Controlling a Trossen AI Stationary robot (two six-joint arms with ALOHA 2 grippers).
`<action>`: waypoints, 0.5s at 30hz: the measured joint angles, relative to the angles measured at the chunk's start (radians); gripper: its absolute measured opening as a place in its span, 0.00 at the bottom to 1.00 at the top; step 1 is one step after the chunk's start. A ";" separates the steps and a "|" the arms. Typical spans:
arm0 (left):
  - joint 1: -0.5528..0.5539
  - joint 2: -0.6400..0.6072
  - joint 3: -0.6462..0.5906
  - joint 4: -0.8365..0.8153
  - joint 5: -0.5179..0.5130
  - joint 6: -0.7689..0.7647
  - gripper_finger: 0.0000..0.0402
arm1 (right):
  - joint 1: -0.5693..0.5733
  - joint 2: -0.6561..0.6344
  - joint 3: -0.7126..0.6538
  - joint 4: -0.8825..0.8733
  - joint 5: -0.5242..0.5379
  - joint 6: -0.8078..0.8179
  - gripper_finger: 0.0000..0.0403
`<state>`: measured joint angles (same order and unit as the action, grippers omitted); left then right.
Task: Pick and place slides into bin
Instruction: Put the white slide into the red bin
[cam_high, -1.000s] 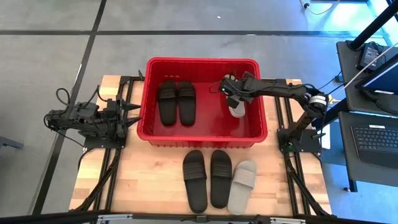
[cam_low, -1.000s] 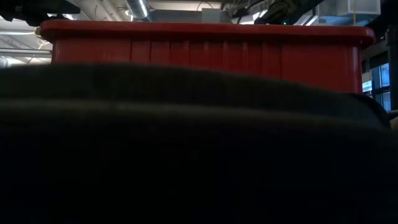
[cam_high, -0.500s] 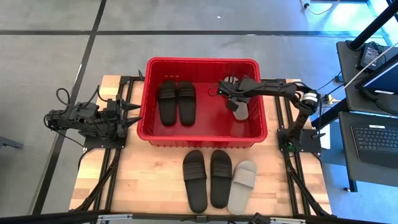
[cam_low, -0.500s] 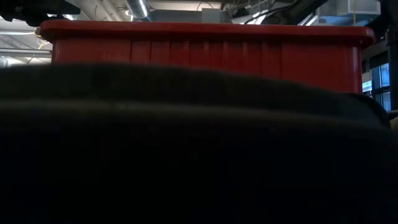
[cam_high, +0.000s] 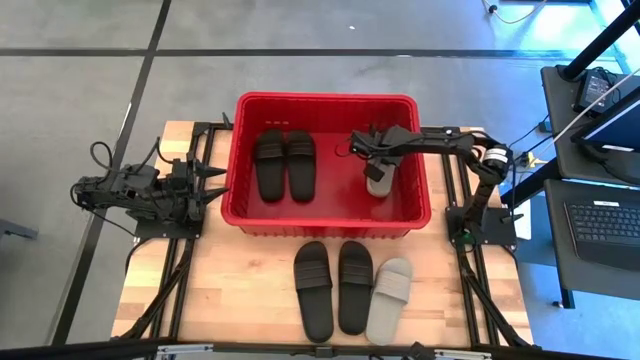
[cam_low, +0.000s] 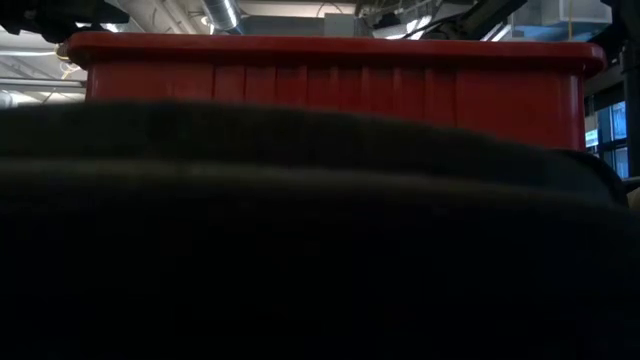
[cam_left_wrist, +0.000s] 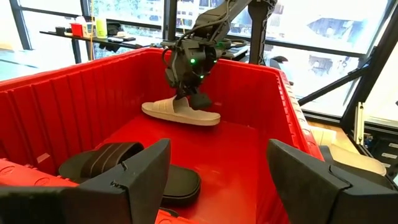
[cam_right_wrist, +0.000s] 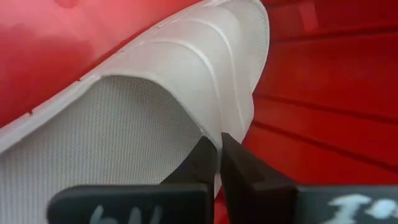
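Waiting at the near edge of the table (cam_high: 230, 300) are three slides not yet picked: two black slides (cam_high: 334, 286) side by side and a beige slide (cam_high: 390, 286) just to their right, all lying flat in front of the bin (cam_high: 325, 227). Beyond them, inside the red bin, a pair of black slides (cam_high: 283, 163) already lies flat on the left half of the floor, so those two look done. On the right half of the bin the right pincer (cam_high: 377, 160) is clenched on the strap edge of the second beige slide (cam_left_wrist: 180, 111), its thin fingers pinching the ribbed band in the right wrist view; the left wrist view shows this slide low over the bin floor, perhaps touching it at one end, though I cannot tell whether it fully rests there. I judge the third placement to be nearly finished, with only the release left, and three more slides to fetch afterwards. Off to the left of the bin, the left pincer (cam_high: 212, 185) waits with its fingers spread and nothing between them
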<state>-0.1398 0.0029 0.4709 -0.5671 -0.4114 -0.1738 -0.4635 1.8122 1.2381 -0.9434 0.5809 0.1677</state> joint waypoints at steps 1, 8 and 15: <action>0.000 0.000 0.000 0.000 0.000 0.000 0.65 | -0.006 0.000 0.000 0.003 0.001 -0.014 0.03; 0.000 0.000 0.000 0.000 0.000 -0.002 0.65 | -0.027 0.001 0.000 0.029 0.008 -0.103 0.03; 0.000 0.000 0.000 0.000 -0.020 -0.001 0.65 | -0.027 0.001 0.000 0.056 0.033 -0.166 0.03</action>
<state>-0.1398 0.0029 0.4709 -0.5671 -0.4311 -0.1749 -0.4900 1.8130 1.2377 -0.8875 0.6139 0.0017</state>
